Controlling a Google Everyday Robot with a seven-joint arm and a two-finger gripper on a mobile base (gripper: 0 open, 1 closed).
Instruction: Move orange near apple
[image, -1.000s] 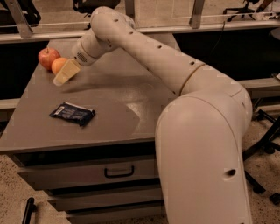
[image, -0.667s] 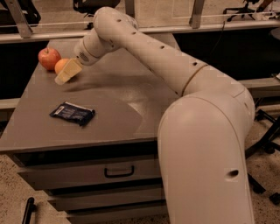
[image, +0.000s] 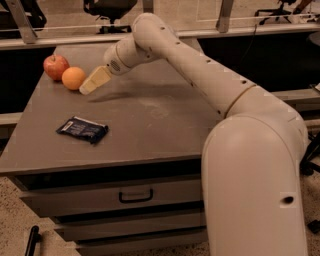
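The orange (image: 73, 78) sits on the cabinet top (image: 150, 115) right beside the apple (image: 56, 66), perhaps touching it. The gripper (image: 87, 88) hangs just beyond the orange, on the side away from the apple. I cannot tell how its jaws stand, but they do not hold the orange. A careless sweep could roll either fruit off the edge behind the apple.

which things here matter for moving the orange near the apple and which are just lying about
Job: orange; apple, right beside it; tool, just right of the orange.
Lying about: dark packet on the table, nearer the front edge.
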